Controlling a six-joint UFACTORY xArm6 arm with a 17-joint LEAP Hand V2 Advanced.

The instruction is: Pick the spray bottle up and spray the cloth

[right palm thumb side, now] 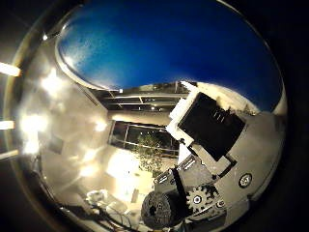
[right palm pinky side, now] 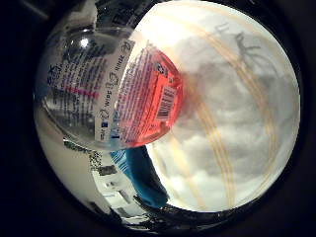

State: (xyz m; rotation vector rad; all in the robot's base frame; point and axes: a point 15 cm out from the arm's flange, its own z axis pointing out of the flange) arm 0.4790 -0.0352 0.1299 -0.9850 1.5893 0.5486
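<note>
Hand (right palm thumb side: 207, 159): white, black and geared parts at lower right of the thumb-side view; whether its fingers curl round anything cannot be told. Spray bottle (right palm pinky side: 113, 89): clear body with red liquid inside, close to the palm, upper left of the little-finger view, top cut off. Cloth (right palm pinky side: 232, 113): white, yellow-striped, behind and to the right of the bottle, partly hidden by it.

Bright lamps (right palm thumb side: 9, 69) glare at the left edge of the thumb-side view, throwing hot patches across a pale wall (right palm thumb side: 72, 125). Mid-frame, a dark window (right palm thumb side: 130, 135) sits under ceiling beams (right palm thumb side: 140, 99), with a leafy plant (right palm thumb side: 150, 152) in front of it. Lower centre, a lit floor area glows, with pale furniture (right palm thumb side: 99, 198) too small to tell apart.
</note>
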